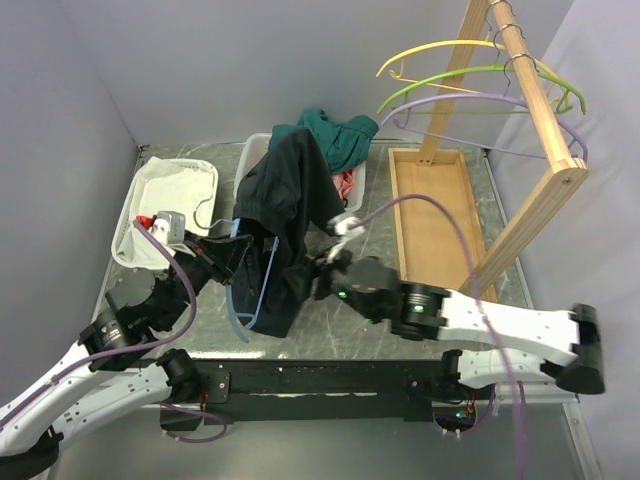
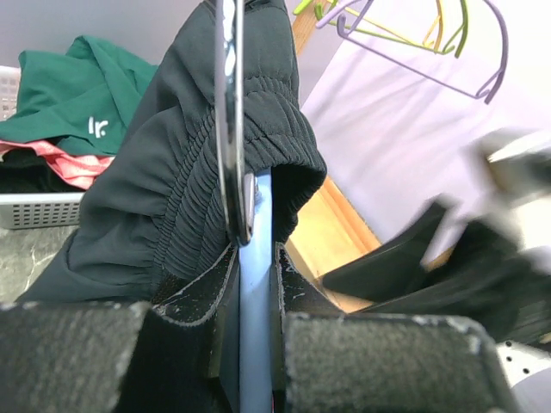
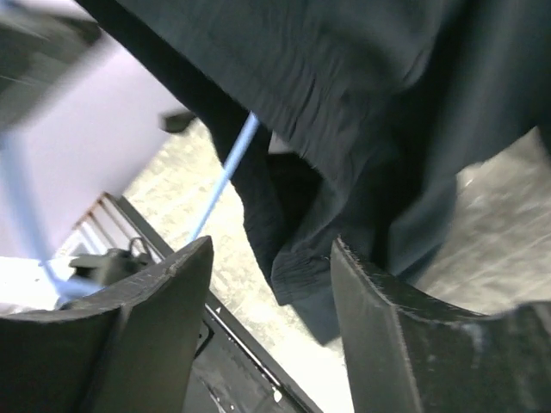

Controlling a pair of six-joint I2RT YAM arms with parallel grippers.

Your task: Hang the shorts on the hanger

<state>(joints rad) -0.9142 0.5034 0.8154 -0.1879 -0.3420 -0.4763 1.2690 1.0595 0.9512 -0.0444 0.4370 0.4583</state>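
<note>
The black shorts (image 1: 285, 205) hang draped over the light-blue hanger (image 1: 246, 322), held up above the table's middle. My left gripper (image 1: 225, 262) is shut on the hanger. In the left wrist view the blue bar (image 2: 256, 301) is clamped between the pads, the metal hook (image 2: 231, 103) rises above them, and the elastic waistband of the shorts (image 2: 198, 172) is bunched beside it. My right gripper (image 1: 325, 272) stands open just right of the shorts. In the right wrist view its jaws (image 3: 271, 258) are apart, the shorts' hem (image 3: 344, 112) hangs just above them, and the hanger (image 3: 225, 176) shows behind.
A white basket (image 1: 250, 150) behind the shorts holds a teal garment (image 1: 340, 135) and a pink one. A white bin (image 1: 170, 200) sits at the left. A wooden tray (image 1: 430, 215) and a wooden rack (image 1: 535, 110) with yellow, green and lavender hangers stand at the right.
</note>
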